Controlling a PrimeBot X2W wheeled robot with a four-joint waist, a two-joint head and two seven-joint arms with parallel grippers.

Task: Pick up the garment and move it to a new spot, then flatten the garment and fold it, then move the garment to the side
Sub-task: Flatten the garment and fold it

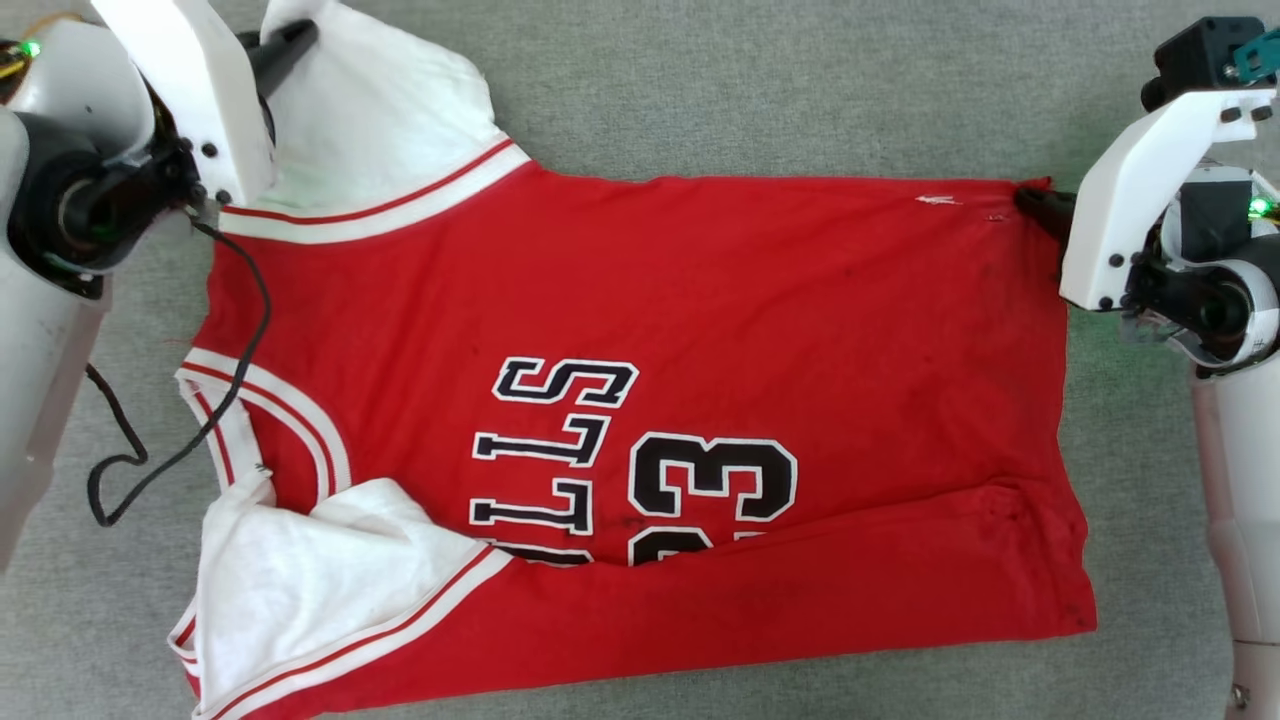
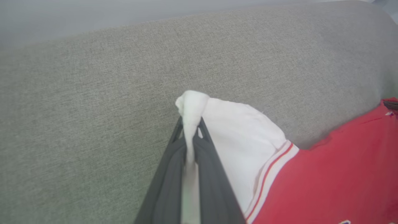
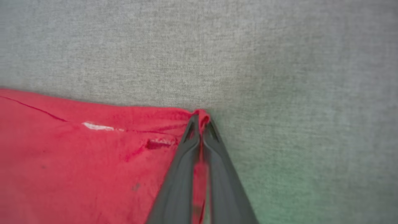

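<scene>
You have the garment (image 1: 640, 330) lying spread on a grey woven surface (image 1: 760, 90), which in the left wrist view rounds off into a pale blur at its far edge. In the head view the shirt's long axis runs left to right: the collar and white sleeves point to the robot's left and the hem to its right, so the black letters (image 1: 550, 440) and the number 23 (image 1: 710, 480) read sideways. The near long edge is folded up over the body, and that red flap (image 1: 800, 590) hides part of the number and the lowest letter. The near sleeve (image 1: 300, 580) lies crumpled over the collar trim. Your left gripper (image 2: 189, 124) is closed tight on the tip of the far sleeve (image 1: 380, 120), with white cloth bunched up between its fingers. Your right gripper (image 3: 200, 119) is pinched on the far hem corner, a nub of red fabric showing at its tips. A thin black cable (image 1: 190, 440) from the left arm trails across the shoulder trim onto the surface.
</scene>
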